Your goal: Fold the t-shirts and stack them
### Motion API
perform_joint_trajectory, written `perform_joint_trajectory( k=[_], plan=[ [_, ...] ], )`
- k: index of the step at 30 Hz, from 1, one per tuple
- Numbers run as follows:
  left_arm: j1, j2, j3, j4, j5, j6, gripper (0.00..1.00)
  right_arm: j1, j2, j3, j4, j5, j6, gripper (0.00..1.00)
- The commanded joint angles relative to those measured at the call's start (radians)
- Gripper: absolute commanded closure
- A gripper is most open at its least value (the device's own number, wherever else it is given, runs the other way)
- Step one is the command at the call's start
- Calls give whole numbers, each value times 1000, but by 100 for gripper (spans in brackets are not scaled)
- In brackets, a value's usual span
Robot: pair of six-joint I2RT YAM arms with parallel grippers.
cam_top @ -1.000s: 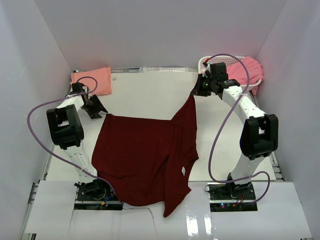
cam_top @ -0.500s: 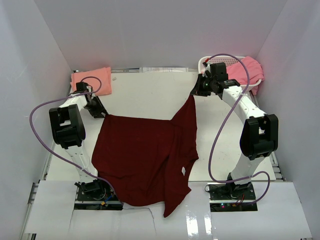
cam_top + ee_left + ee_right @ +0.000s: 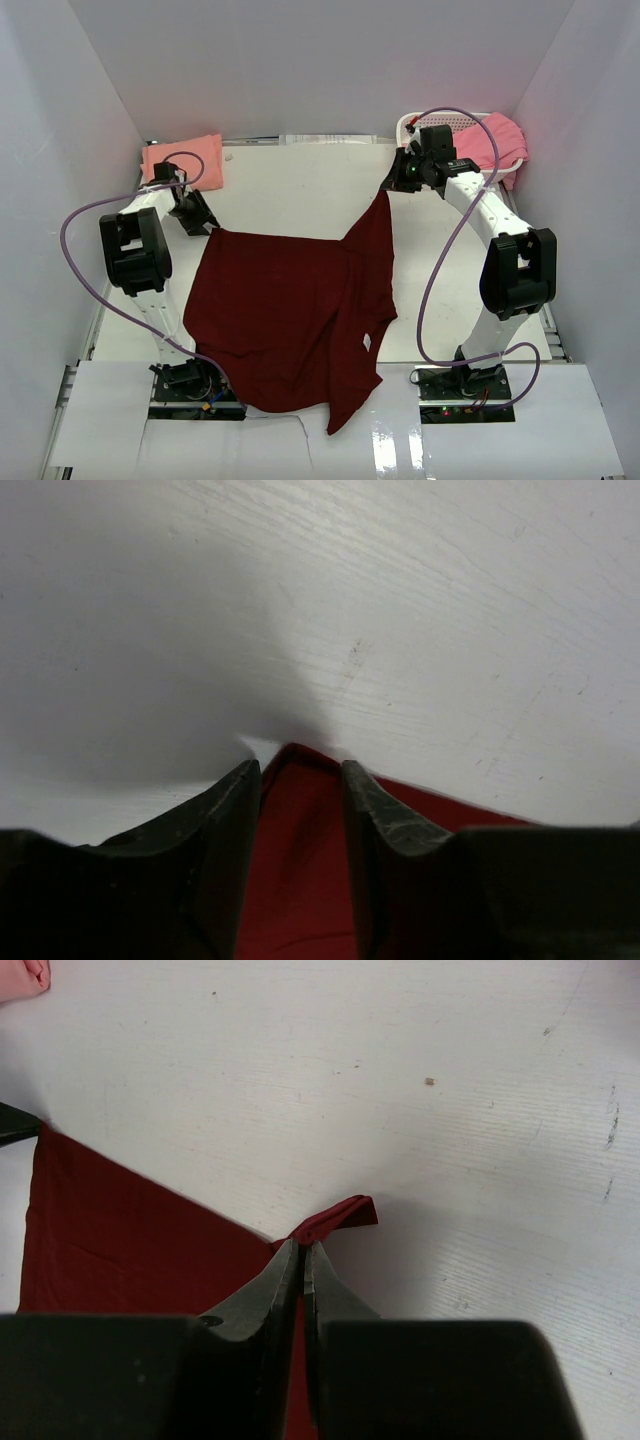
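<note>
- Step in hand: spreading out the dark maroon cloth t-shirt (image 3: 290, 310) before its first fold. It lies mostly flat at frame centre on the white table (image 3: 300, 190), lower hem draped over the near edge at the bottom.
- Right gripper (image 3: 302, 1252): clamped tight on a pinch of the maroon cloth, holding that corner stretched toward the upper right of the overhead view.
- Left gripper (image 3: 296, 780): jaws apart, straddling the shirt's upper-left corner. Cloth sits between the fingers (image 3: 232, 810), not pinched yet.
- Next move, my read: you need to close the left jaws on that corner, then pull both corners apart and away to flatten the wrinkled right side. Make sure the grip catches cloth, not just the table.
- Other shirts: the folded salmon-peach shirt (image 3: 185, 160) sits at upper left; the brighter pink shirt (image 3: 492, 140) is bunched in the white plastic lattice basket (image 3: 410, 125) at upper right. Both untouched.
- Versus a second ago: left arm has nudged in toward the shirt corner and its cable loop has shifted; right arm and shirt unchanged.
</note>
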Motion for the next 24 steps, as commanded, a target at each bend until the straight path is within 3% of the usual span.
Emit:
perform_joint_trajectory(
  k=[1, 4, 10, 15, 20, 24],
  plan=[
    [-6, 54, -25, -47, -63, 23, 46, 1, -44, 13, 29, -16, -10, 92],
    [-15, 66, -17, -53, -113, 26, 42, 1, -44, 16, 29, -23, -8, 92],
    [-48, 94, -5, -77, -224, 29, 50, 1, -47, 22, 28, -22, -5, 92],
    [-46, 80, -10, -77, -268, 17, 68, 1, -52, 20, 26, -20, -7, 92],
    [-55, 95, -13, -81, -282, 29, 73, -1, -52, 20, 28, -30, -7, 92],
    [-63, 95, -14, -87, -311, 30, 92, -1, -56, 16, 28, -28, -7, 92]
  ],
)
